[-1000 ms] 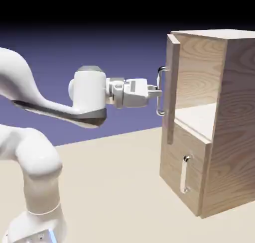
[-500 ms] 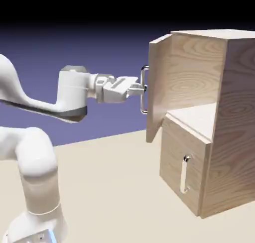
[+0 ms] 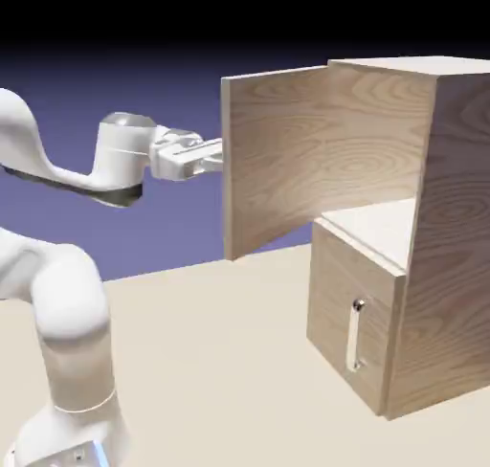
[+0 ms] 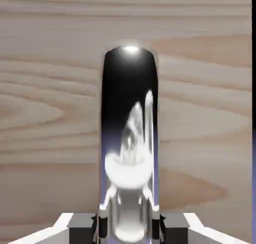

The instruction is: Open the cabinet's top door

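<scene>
Swung further out, one door [image 3: 278, 159] now stands wide open, and one claw [image 4: 129, 228] has drawn back with it, closed narrowly on the door's single shiny, rounded metal handle [image 4: 130, 138]. Just beyond the claw lies that flat, wavy-grained wooden panel; farther off, one boxy wooden cabinet [image 3: 459, 235] has one shorter closed door [image 3: 330, 293] with one bar handle [image 3: 354, 336].

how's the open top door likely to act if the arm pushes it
The top door will probably stay stiff, since it looks like one flat wooden panel. It would likely swing rather than slide, as its far edge meets the cabinet. The shiny handle may be a bit slippery.
</scene>
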